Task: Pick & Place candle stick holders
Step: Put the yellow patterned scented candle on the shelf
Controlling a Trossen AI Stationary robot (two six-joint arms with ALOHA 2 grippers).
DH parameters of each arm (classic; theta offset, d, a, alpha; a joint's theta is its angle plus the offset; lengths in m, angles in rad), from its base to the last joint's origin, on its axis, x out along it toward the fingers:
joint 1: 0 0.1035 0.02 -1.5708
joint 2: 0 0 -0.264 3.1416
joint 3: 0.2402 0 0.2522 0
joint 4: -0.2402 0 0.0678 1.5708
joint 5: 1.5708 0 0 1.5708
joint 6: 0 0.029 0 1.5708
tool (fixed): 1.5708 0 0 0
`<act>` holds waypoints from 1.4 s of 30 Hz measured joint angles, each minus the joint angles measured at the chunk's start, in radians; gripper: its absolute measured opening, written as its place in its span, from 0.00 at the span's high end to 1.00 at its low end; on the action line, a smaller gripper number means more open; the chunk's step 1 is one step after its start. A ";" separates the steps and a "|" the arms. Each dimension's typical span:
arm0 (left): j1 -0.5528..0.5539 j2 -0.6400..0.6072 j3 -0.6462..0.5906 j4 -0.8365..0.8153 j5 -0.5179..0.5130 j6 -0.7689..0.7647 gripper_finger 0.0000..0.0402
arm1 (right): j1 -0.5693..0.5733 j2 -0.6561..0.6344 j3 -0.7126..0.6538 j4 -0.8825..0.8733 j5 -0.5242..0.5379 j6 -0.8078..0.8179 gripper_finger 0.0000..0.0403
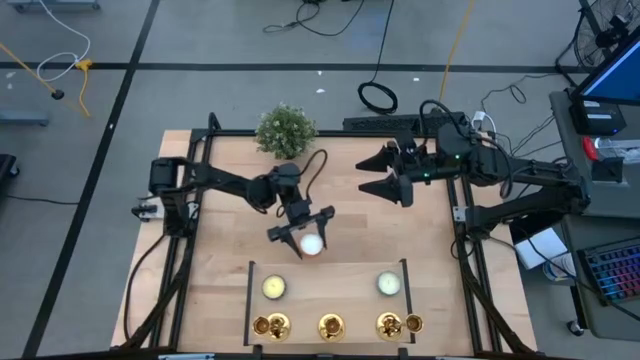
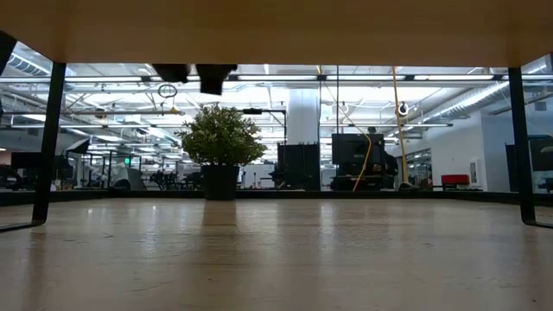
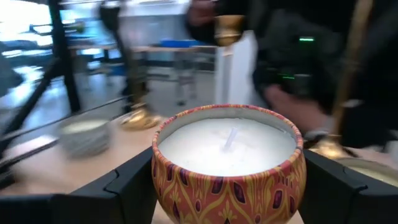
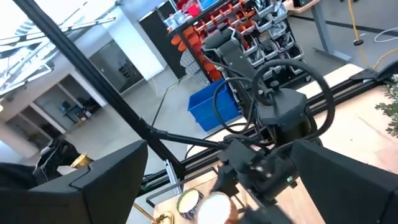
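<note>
1. left claw [image 1: 301, 236] sits over the middle of the tabletop [image 1: 220, 270], clamped on a candle tin [image 1: 312, 244]; in the left wrist view we see the tin [image 3: 229, 167] wedged between both fingers [image 3: 127, 186], white wax and wick on top, orange patterned wall.
2. right claw [image 1: 383, 171] hangs over the far right part of the tabletop, fingers spread wide and grasping nothing; its wrist view looks past those fingers [image 4: 93, 180] at the left arm.
3. candle stick holders: we count three gold ones in a row along the near edge, left [image 1: 271, 325], middle [image 1: 331, 325], right [image 1: 389, 324]; the right one shows its own small gold top cup just beside its base, as its stem is tall.
4. two more candles stand just behind that row, a yellowish one [image 1: 274, 287] on the left and a pale one [image 1: 389, 284] on the right.
5. all of these stand on a raised wooden shelf with dark legs [image 1: 251, 300] near the front edge.
6. potted plant [image 1: 285, 130] stands at the far edge, well apart from the holders; the low view shows it [image 2: 220, 147] upright in a dark pot.
7. neither claw touches any holder.
</note>
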 joint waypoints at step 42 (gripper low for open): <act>-0.093 0.247 0.287 -0.099 0.172 0.079 0.27 | 0.185 -0.165 -0.124 -0.186 0.590 -0.304 0.02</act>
